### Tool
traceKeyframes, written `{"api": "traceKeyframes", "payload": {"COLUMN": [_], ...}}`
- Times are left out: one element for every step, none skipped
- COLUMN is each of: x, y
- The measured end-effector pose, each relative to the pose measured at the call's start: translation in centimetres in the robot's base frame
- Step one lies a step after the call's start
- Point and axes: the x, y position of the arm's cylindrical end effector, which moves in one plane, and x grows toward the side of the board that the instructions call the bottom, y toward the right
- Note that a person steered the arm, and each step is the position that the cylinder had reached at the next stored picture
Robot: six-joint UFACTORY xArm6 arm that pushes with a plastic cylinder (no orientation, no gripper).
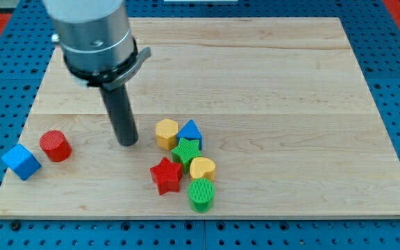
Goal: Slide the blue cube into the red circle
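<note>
A: Fingers? There are none on this arm, so nothing is clenched or released; it ends in a dark rod, and my tip [127,142] rests on the wooden surface [269,76], holding nothing.

B: What sits closest to it?

A: Just to the view's right, a yellow hexagon-like block [166,133], apart from the tip. Touching that block's right side is a blue triangular block [191,130]. Below those come a green star [185,151], a yellow heart [202,168], a red star [166,175] and a green cylinder [201,194], all bunched together.

B: And the blue cube?

A: The blue cube [21,162] lies at the view's far left, near the surface's lower left edge, well apart from the tip. The red circle [55,146], a red cylinder, stands just beside the cube, up and to its right, with a small gap between them. It lies between the cube and the tip.
</note>
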Motion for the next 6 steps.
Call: {"api": "traceKeyframes", "payload": {"x": [3.6, 8.1, 10.5, 8.8, 5.8, 3.9], "y": [-3.5, -8.2, -12.9, -17.4, -16.1, -14.4]}}
